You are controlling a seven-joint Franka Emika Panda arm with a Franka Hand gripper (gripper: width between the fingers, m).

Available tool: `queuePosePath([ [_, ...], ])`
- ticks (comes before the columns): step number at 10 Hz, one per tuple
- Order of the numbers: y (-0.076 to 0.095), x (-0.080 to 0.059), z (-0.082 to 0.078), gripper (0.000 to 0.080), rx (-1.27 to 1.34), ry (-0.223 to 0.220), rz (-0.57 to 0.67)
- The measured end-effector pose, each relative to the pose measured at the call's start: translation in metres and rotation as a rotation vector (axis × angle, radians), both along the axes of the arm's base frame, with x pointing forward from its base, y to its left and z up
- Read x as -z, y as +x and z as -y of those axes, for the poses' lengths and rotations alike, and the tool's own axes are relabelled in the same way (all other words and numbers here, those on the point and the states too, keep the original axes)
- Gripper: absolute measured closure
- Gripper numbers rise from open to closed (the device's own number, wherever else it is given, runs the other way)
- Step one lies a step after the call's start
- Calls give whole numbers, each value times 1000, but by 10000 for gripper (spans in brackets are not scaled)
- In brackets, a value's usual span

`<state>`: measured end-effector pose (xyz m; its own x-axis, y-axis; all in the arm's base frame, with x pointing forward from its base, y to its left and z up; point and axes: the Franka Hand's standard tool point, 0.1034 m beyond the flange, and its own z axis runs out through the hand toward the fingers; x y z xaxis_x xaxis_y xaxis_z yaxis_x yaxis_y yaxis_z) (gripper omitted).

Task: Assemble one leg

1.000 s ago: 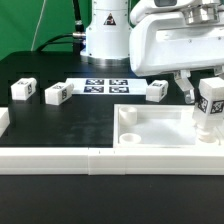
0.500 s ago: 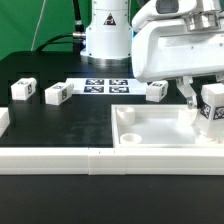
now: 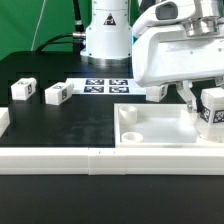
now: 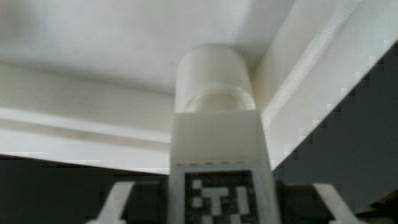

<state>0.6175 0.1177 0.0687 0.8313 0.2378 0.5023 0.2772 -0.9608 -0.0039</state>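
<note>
Holding the leg (image 3: 213, 112) upright, tag toward the exterior camera, close to the desk edge at the exterior view's right. Gripped by the gripper (image 3: 206, 98), jaws clenched on the upper sides. In the wrist view, rounded end pointing into a corner of the tray (image 4: 107, 70); cannot tell whether seated there. Tray lying flat just behind the white rail (image 3: 60, 158) along the desk's front edge. Beyond the tray, a second leg (image 3: 155, 92) just beside its far wall. Toward the opposite desk edge, a third leg (image 3: 57, 94) and a fourth leg (image 3: 22, 89), near each other. Between second and third, the marker board (image 3: 105, 86), before the robot base (image 3: 107, 35) at the desk's back edge.
</note>
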Motion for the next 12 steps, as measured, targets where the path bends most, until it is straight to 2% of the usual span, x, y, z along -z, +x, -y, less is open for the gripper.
queuePosePath([
  [3,0,0,0,490,0,0,2],
  [4,0,0,0,314,0,0,2],
  [5,0,0,0,205,0,0,2],
  [6,0,0,0,205,0,0,2],
  [7,0,0,0,159,0,0,2],
  [10,0,0,0,151,0,0,2],
  [12,0,-8,-2,151,-1,1,10],
])
